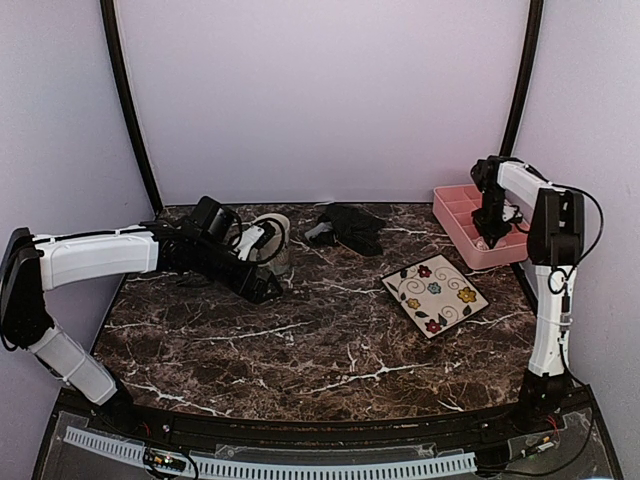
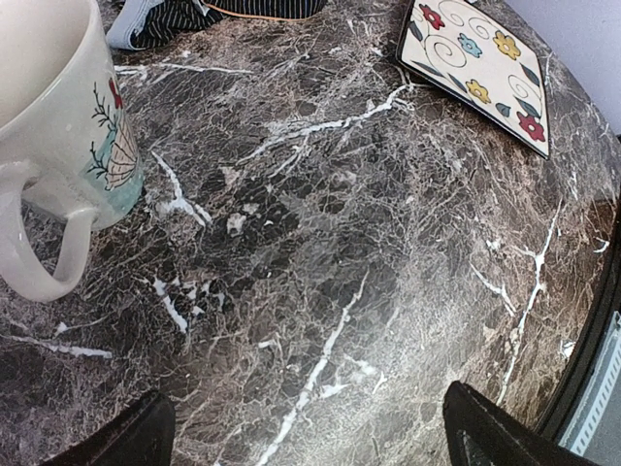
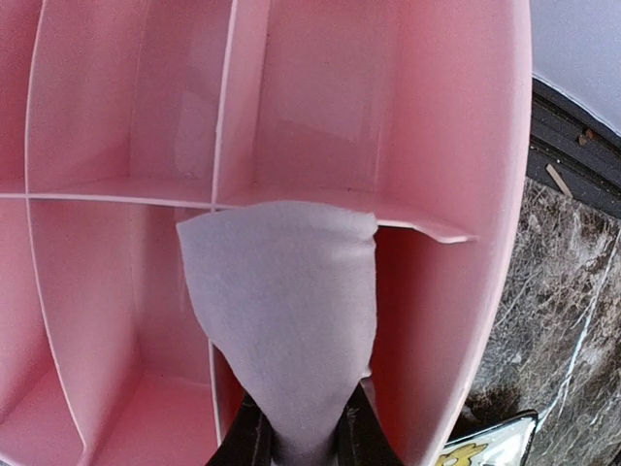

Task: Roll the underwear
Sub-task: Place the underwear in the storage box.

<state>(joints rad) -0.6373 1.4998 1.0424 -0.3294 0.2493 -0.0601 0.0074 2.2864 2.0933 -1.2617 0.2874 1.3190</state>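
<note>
spreading out beyond the tips of the right gripper [image 3: 303,439], the pale underwear [image 3: 281,311] is pinched by a narrow bunch between the closed jaws and fans wider ahead of them. its far edge lies across a divider of the pink tray [image 3: 466,146], so the cloth sits over the compartments rather than on the table [image 1: 300,350]; whether it touches the tray floor cannot be told. as held it looks flat, not rolled. the grip on one end probably serves to carry or lower the piece. a thin divider wall stands close on the left of the jaws, with the tray's outer wall to their right, leaving little side room; open room lies back along the approach.

the black underwear [image 1: 350,228] lies crumpled on the table, well apart from both grippers and beyond the left one. the left gripper [image 2: 310,442] has its jaws spread wide with nothing between them, low over bare marble. a mug [image 2: 58,116] stands to the left of these jaws, a flowered plate [image 2: 480,68] far ahead to the right, and the table edge runs close on the right.
</note>
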